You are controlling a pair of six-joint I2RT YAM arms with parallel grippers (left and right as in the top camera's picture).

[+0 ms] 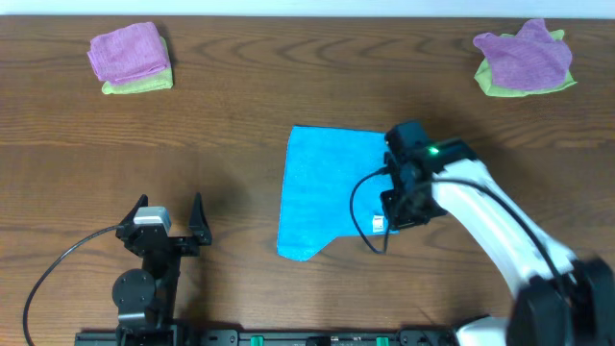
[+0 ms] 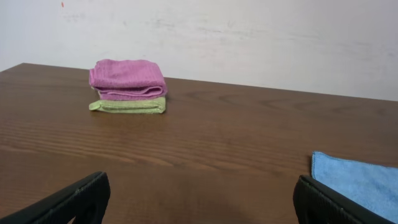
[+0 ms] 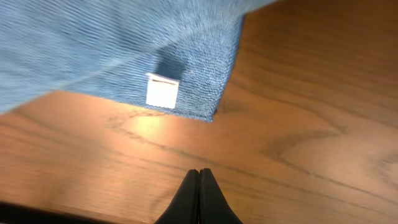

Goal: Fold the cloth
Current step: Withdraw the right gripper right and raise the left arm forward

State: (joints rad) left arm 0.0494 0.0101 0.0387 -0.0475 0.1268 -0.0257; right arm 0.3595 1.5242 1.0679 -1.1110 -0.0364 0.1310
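Observation:
The sky-blue cloth (image 1: 322,187) lies flat on the table, mid-right. Its small white tag (image 1: 378,223) sits at the near right corner. My right gripper (image 1: 396,204) hovers over the cloth's right edge by that corner. In the right wrist view its fingers (image 3: 199,172) are pressed together with nothing between them, over bare wood just off the cloth corner (image 3: 205,93) and tag (image 3: 162,92). My left gripper (image 1: 168,229) is open and empty at the near left. In the left wrist view (image 2: 199,205) a cloth corner (image 2: 360,180) shows at the right.
A folded purple cloth on a lime-green one (image 1: 130,60) lies at the far left and also shows in the left wrist view (image 2: 129,81). A crumpled purple cloth on a green one (image 1: 525,60) lies at the far right. The table is dark wood (image 1: 221,144).

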